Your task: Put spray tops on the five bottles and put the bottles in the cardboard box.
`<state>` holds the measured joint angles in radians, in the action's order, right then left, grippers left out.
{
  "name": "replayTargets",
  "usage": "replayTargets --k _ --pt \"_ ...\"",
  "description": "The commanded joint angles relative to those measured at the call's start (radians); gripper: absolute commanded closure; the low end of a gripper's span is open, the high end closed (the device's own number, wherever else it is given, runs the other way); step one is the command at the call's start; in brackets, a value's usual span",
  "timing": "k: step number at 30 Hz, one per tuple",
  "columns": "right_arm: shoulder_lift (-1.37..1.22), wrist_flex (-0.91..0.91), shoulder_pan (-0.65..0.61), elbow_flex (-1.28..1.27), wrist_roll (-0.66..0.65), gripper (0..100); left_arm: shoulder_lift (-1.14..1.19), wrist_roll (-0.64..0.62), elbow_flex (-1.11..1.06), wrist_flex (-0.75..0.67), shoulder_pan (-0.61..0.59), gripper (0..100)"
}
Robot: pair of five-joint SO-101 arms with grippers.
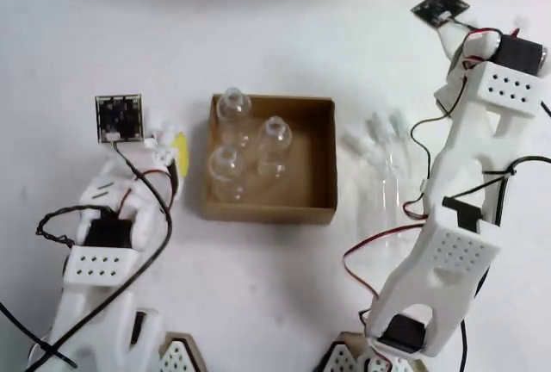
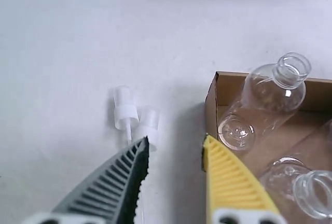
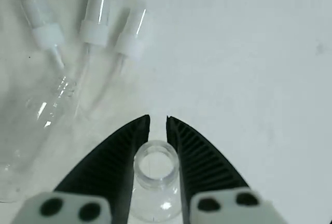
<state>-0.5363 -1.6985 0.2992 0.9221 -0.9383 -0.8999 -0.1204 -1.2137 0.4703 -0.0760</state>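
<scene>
The cardboard box (image 1: pixel 271 210) sits mid-table with three clear, topless bottles (image 1: pixel 232 109) (image 1: pixel 274 139) (image 1: pixel 225 170) in it. My left gripper (image 2: pixel 176 140) is open just left of the box, its yellow finger (image 1: pixel 178 146) near the box's corner (image 2: pixel 212 86). Two spray tops (image 2: pixel 124 112) (image 2: pixel 149 124) lie on the table by its grey finger. My right gripper (image 3: pixel 158 120) is shut on the neck of another topless bottle (image 3: pixel 155 164). Beyond it lie three spray tops (image 3: pixel 44 24) (image 3: pixel 96 22) (image 3: pixel 132 37) and a bottle on its side (image 3: pixel 36 125), right of the box (image 1: pixel 387 195).
The right arm (image 1: pixel 456 251) rises tall over the table's right side, with cables hanging beside it. The left arm (image 1: pixel 99 260) lies low at the front left. The table's far edge runs along the back.
</scene>
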Motion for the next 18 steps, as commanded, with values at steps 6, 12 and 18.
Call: replayTargets --k 6,12,18 --pt "0.13 -0.028 0.005 0.025 0.21 98.4 -0.025 0.015 0.06 0.002 0.015 84" --pt "0.323 -0.028 -0.058 -0.219 0.265 98.4 -0.025 0.015 0.06 0.002 0.015 84" --pt "0.641 -0.021 -0.189 -0.531 0.275 98.4 -0.025 0.015 0.061 0.002 0.015 84"
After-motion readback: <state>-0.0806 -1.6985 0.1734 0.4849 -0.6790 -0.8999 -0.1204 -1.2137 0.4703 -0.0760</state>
